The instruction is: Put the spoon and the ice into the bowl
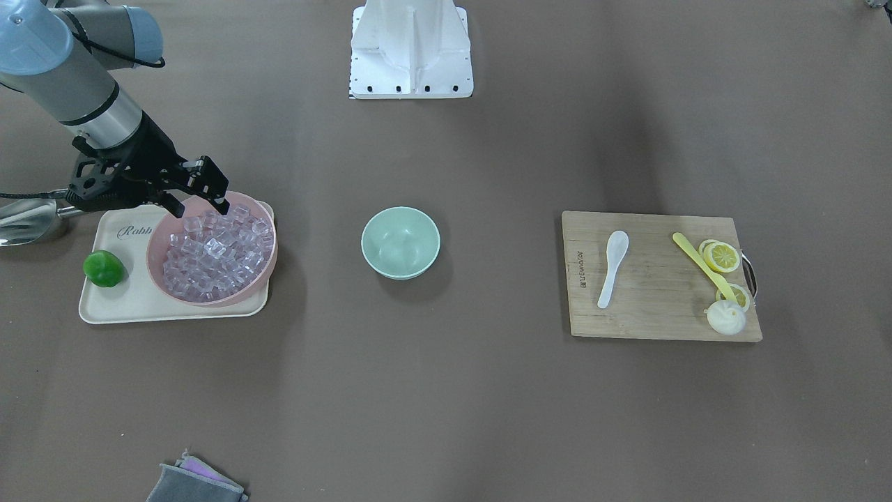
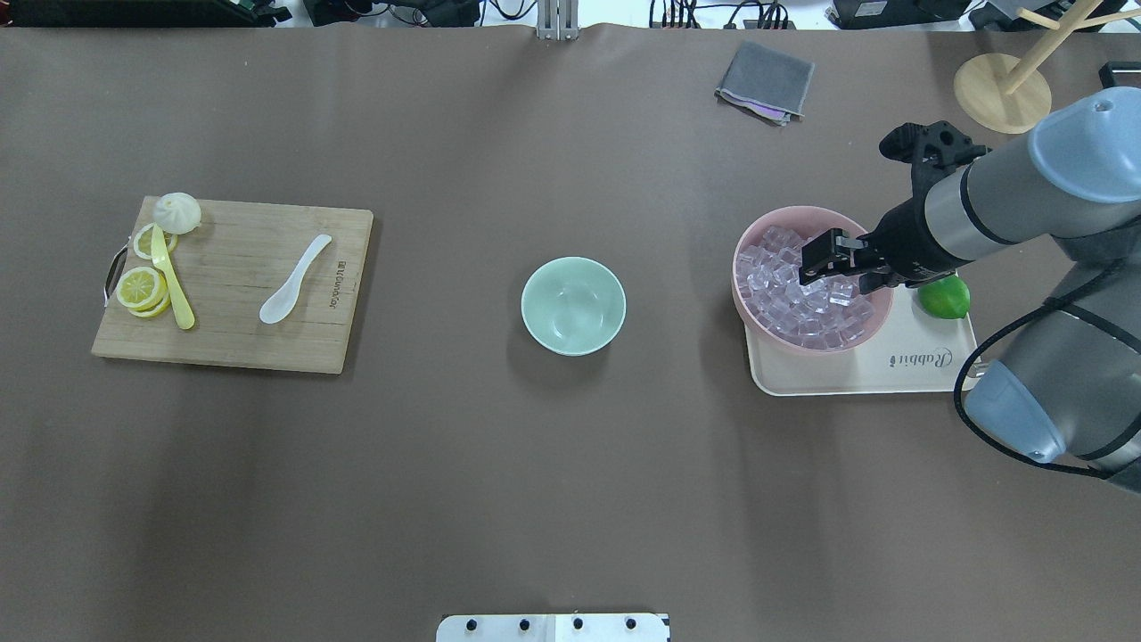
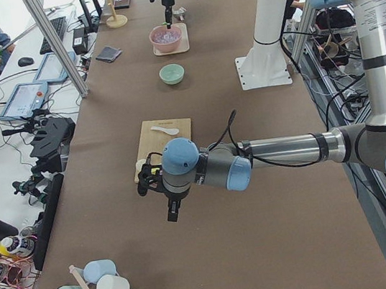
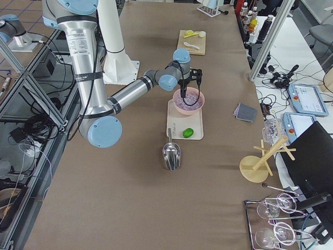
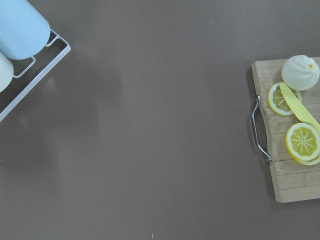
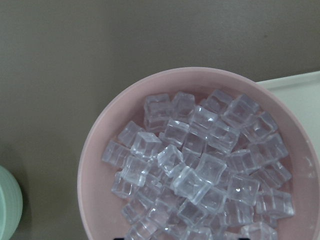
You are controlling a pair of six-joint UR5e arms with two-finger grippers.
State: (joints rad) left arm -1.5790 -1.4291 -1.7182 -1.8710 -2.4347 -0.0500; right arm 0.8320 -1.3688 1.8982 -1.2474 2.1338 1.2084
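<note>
The white spoon lies on a wooden cutting board; it also shows in the overhead view. The mint-green bowl stands empty mid-table. Many clear ice cubes fill a pink bowl. My right gripper hangs open and empty just above the ice. My left gripper shows only in the exterior left view, off the board's outer end; I cannot tell if it is open or shut.
The pink bowl and a green lime sit on a cream tray. A metal scoop lies beside the tray. Lemon slices, a yellow knife and a bun share the board. A grey cloth lies at the far edge.
</note>
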